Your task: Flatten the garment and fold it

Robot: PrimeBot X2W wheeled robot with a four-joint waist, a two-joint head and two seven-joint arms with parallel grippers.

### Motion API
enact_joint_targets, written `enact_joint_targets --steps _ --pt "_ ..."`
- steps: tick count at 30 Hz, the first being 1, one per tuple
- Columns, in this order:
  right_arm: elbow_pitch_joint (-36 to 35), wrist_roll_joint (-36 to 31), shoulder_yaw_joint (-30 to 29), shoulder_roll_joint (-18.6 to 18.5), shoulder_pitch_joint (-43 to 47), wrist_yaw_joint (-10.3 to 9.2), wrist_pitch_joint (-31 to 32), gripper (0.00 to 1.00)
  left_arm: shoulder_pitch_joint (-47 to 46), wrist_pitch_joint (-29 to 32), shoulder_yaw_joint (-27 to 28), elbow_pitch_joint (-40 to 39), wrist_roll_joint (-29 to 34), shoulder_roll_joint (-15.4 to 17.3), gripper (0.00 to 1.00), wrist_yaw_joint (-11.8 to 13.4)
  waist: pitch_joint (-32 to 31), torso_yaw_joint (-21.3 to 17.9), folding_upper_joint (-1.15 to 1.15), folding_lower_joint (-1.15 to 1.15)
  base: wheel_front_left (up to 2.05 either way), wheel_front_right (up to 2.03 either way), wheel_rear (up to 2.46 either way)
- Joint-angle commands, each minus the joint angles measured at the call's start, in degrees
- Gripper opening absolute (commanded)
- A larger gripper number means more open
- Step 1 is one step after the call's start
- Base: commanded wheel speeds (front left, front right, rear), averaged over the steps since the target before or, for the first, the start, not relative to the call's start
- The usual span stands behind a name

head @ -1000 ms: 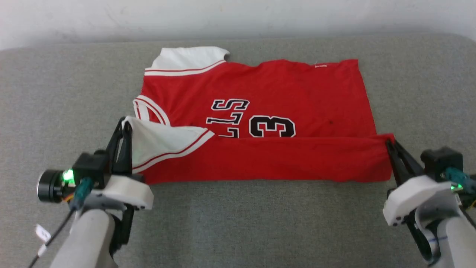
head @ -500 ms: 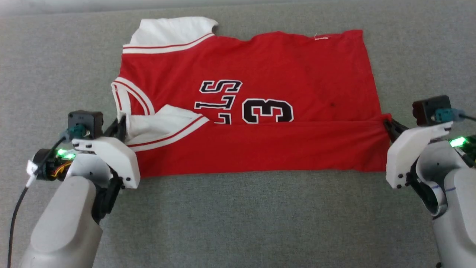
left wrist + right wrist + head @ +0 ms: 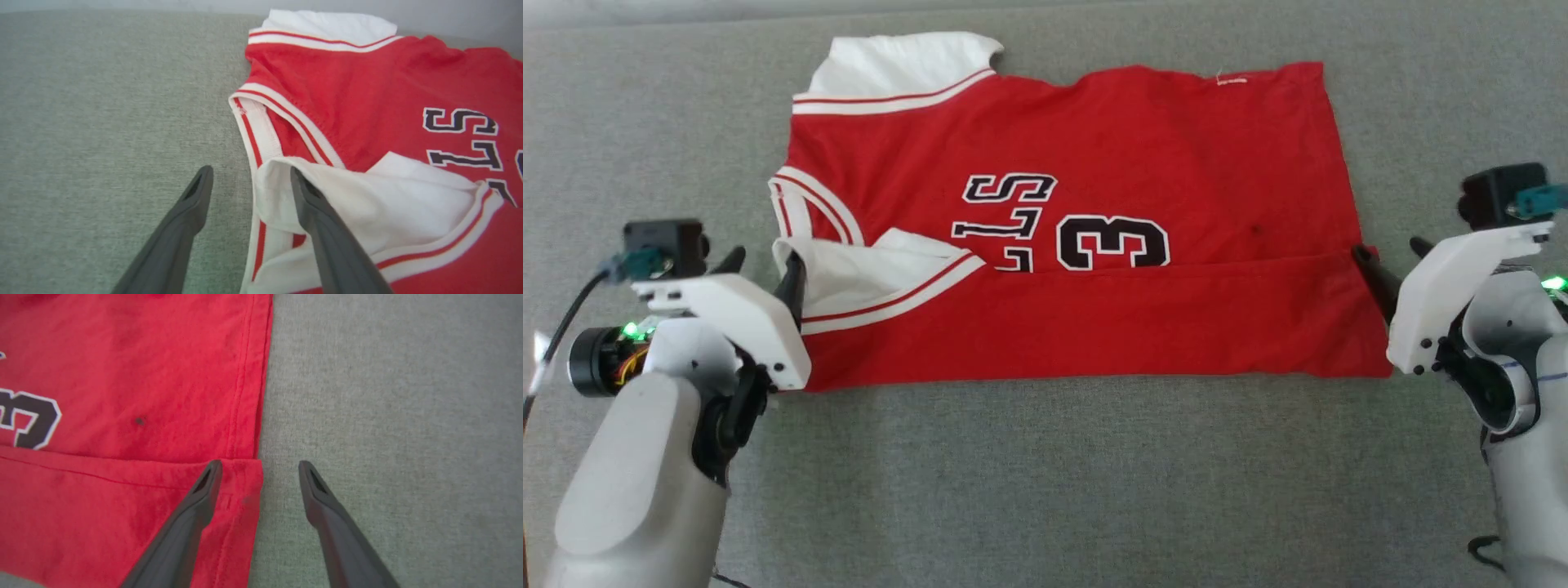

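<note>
**Item: red jersey, part-folded, with two pincers at its ends**

Left pincer (image 3: 764, 265) (image 3: 250, 171): fingers spread wide, gripping nothing. The inner finger (image 3: 322, 228) lies over the folded white sleeve (image 3: 367, 196); whether it touches the cloth cannot be told. The outer finger stands over bare desk (image 3: 1045, 490), just beside the collar edge.

Right pincer (image 3: 1390, 249) (image 3: 260, 464): fingers spread wide, gripping nothing. It straddles the garment's corner, with one finger over the turned-up red hem and the other over the desk.

Left forearm (image 3: 637, 490): pale grey, entering the head view from 7 o'clock. Its white wrist housing sits at 9 o'clock, fingers pointing toward 1 o'clock.

Right forearm (image 3: 1531, 490): entering from 5 o'clock. Its white wrist housing sits at 3 o'clock, fingers pointing toward 11 o'clock.

Garment (image 3: 1176, 163): spread on the grey woven desk, from the centre of the head view up to 12 o'clock.
- Collar end toward 9 o'clock, hem end toward 3 o'clock.
- The long edge at 6 o'clock is turned over onto the body as a flat red band, covering the lower part of the print.
- Showing above the band: black, white-outlined letters "LS", part of another letter, and a single "3".
- One white sleeve with red-and-white striped trim lies flat at 11 o'clock; the other is doubled onto the chest at 9 o'clock.
- The body lies mostly smooth, with a small dark speck at 3 o'clock of the numeral
</note>
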Motion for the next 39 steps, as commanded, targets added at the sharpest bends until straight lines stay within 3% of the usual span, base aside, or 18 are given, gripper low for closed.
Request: enact_joint_targets --steps 1,4,7,10,12,13,23,30,35,36,37,38,39 --pt "-0.51 0.17 -0.59 0.73 0.84 -0.11 -1.61 1.00 1.27 -2.51 0.48 -0.71 0.65 -0.38 1.00 0.43 -1.19 0.25 0.00 0.00 0.00 0.00 0.00" --pt "-2.22 -0.95 -2.90 2.50 3.43 -0.11 -8.98 1.00 3.88 -12.86 2.87 -3.28 1.80 -1.63 1.00 2.28 -3.26 0.42 0.00 0.00 0.00 0.00 0.00" --pt "-3.82 -1.67 -4.61 4.90 6.97 -0.11 -16.17 1.00 8.28 -19.54 3.56 -5.91 3.17 -2.97 1.00 4.25 -5.39 0.38 0.00 0.00 0.00 0.00 0.00" --pt "-6.51 -3.15 -5.24 7.01 12.06 -0.11 -25.20 1.00 14.22 -23.96 4.30 -8.23 4.05 -3.66 1.00 6.39 -7.42 0.03 0.00 0.00 0.00 0.00 0.00" --pt "-7.24 -3.51 -5.12 7.40 13.31 -0.11 -27.46 1.00 15.59 -24.34 4.42 -8.55 4.05 -3.99 1.00 7.03 -7.86 -0.06 0.00 0.00 0.00 0.00 0.00" --pt "-8.55 -3.93 -5.21 8.16 15.73 -0.11 -31.51 1.00 17.94 -24.12 4.16 -9.17 3.74 -4.68 1.00 7.68 -8.49 -0.22 0.00 0.00 0.00 0.00 0.00" --pt "-14.22 -6.53 -3.57 9.83 23.60 -0.11 -44.70 1.00 21.51 -16.77 5.63 -9.56 -0.51 -5.96 1.00 10.92 -9.33 -1.99 0.00 0.00 0.00 0.00 0.00" --pt "-15.04 -7.26 -0.71 9.91 24.65 -0.11 -48.38 1.00 20.73 -4.41 6.66 -7.89 -2.95 -4.25 1.00 15.66 -9.06 -4.72 0.00 0.00 0.00 0.00 0.00" --pt "-15.13 -6.91 0.64 9.92 24.30 -0.11 -48.54 1.00 21.16 5.39 5.56 -8.17 -5.04 -2.70 1.00 16.64 -8.79 -6.52 0.00 0.00 0.00 0.00 0.00" --pt "-15.01 -6.81 0.78 9.92 24.35 -0.11 -48.49 1.00 21.45 7.07 5.19 -8.54 -5.54 -2.55 0.84 16.54 -8.77 -6.74 0.00 0.00 0.00 0.00 0.00" --pt "-14.91 -6.78 0.92 9.92 24.40 -0.11 -48.48 1.00 21.82 8.72 4.55 -9.04 -5.96 -2.33 0.37 16.10 -8.77 -6.90 0.00 0.00 0.00 0.00 0.00" --pt "-14.83 -6.79 0.99 9.92 24.46 -0.11 -48.51 1.00 22.26 10.10 4.04 -9.66 -6.38 -2.16 0.03 15.72 -8.77 -7.03 0.00 0.00 0.00 0.00 0.00" --pt "-14.71 -6.79 0.99 9.92 24.54 -0.11 -48.50 1.00 22.58 10.63 3.78 -10.53 -6.59 -2.01 0.00 15.39 -8.76 -7.13 0.00 0.00 0.00 0.00 0.00"
